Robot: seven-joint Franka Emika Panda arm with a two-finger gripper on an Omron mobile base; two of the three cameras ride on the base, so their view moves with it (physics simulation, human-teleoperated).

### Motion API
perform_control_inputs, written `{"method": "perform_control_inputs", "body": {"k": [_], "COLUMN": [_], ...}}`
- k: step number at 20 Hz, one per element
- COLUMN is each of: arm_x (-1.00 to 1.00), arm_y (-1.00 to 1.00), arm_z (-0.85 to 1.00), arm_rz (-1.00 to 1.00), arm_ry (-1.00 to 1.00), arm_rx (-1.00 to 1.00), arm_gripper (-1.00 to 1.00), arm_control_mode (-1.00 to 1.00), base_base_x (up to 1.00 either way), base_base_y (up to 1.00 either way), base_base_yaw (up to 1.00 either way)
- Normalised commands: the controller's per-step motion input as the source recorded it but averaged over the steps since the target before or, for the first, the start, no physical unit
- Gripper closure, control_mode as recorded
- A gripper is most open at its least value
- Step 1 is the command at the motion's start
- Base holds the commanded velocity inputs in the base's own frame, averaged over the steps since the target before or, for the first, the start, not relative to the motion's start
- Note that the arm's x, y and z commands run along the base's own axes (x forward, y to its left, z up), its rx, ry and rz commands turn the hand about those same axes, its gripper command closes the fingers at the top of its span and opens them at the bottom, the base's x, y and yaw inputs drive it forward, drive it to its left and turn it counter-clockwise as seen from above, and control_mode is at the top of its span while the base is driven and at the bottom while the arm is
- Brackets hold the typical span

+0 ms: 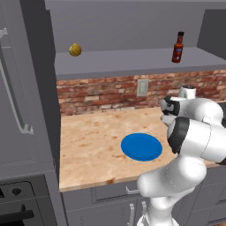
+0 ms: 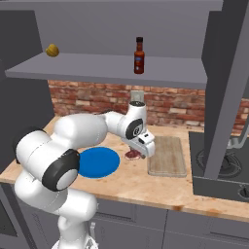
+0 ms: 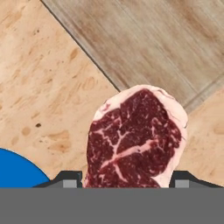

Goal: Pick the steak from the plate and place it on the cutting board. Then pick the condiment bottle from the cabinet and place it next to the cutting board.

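Observation:
My gripper (image 2: 138, 153) is shut on the steak (image 2: 131, 155), a red slab with white fat marbling. It hangs just above the counter, between the blue plate (image 2: 99, 163) and the wooden cutting board (image 2: 168, 155). In the hand view the steak (image 3: 135, 135) sits between my two fingertips (image 3: 70, 180). There the board (image 3: 153, 39) lies beyond it and a slice of the plate (image 3: 17, 173) shows at the lower left. The plate (image 1: 141, 147) is bare. The condiment bottle (image 1: 178, 47) (image 2: 139, 56) stands upright on the cabinet shelf (image 1: 132, 62) (image 2: 97, 65).
A yellowish round fruit (image 1: 75, 50) (image 2: 52, 50) rests at the shelf's left end. A stove top (image 2: 223, 170) adjoins the board on the right, behind a grey upright panel (image 2: 221, 87). A tall grey handled unit (image 1: 22, 88) bounds the counter on the left.

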Motion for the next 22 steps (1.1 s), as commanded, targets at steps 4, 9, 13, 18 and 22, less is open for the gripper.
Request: {"method": "perform_control_inputs", "body": {"k": [4,9,13,18,22], "arm_x": [0.00,0.00,0.00,0.00,0.02], "arm_y": [-0.18,-0.20,-0.21,-0.23,-0.24], "arm_z": [-0.08,-0.03,-0.01,0.00,0.00], "arm_rz": [0.00,0.00,0.00,0.00,-0.01], "arm_ry": [-0.04,-0.02,-0.01,0.00,0.00], "arm_rx": [-0.01,-0.01,0.00,0.00,0.00], "arm_gripper": [1.00,1.00,1.00,1.00,1.00], "arm_control_mode": [-1.00,-1.00,-1.00,-1.00,-1.00], "base_base_x": [0.00,0.00,0.00,0.00,0.00], "base_base_y": [0.00,0.00,0.00,0.00,0.00], "base_base_yaw": [0.00,0.00,0.00,0.00,0.00]}}
